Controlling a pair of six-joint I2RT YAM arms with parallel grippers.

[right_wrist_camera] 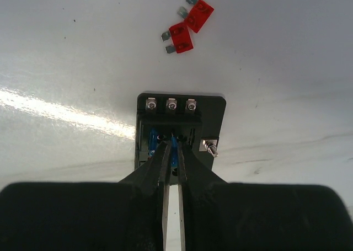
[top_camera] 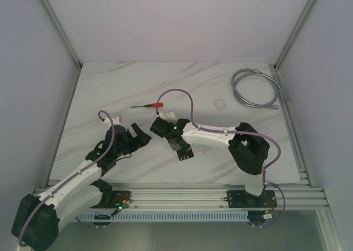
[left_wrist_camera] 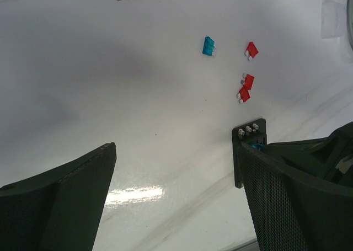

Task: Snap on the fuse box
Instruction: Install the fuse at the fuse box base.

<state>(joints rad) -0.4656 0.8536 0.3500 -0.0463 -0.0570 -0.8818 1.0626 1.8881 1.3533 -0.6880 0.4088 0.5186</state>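
Right gripper (right_wrist_camera: pixel 172 150): fingers pressed nearly together, pinching a blue fuse (right_wrist_camera: pixel 174 146) edge-on, tips down on the fuse box (right_wrist_camera: pixel 212 110). The box is flat black plastic, roughly square. It lies mid-table on the white marble-pattern table (top_camera: pixel 110 91), directly under that claw.

On the box: three bright screws (right_wrist_camera: pixel 171 103) in a row along its 12 o'clock edge, a metal stud (right_wrist_camera: pixel 209 147) at 3 o'clock, and a seated blue fuse (right_wrist_camera: pixel 153 140) at 9 o'clock of the tips.

Two red fuses (right_wrist_camera: pixel 187 26) lie loose at 12 o'clock of the box, touching each other and apart from it.

Left gripper (left_wrist_camera: pixel 176 151): spread wide, holding nothing. The box is just beside its mesh-textured finger (left_wrist_camera: pixel 292 196).

Overhead, from the right wrist: red-handled screwdriver (top_camera: pixel 151 105) at 11 o'clock, clear square lid (top_camera: pixel 219 103) at 1 o'clock, grey cable coil (top_camera: pixel 255 88) farther out at 2 o'clock.
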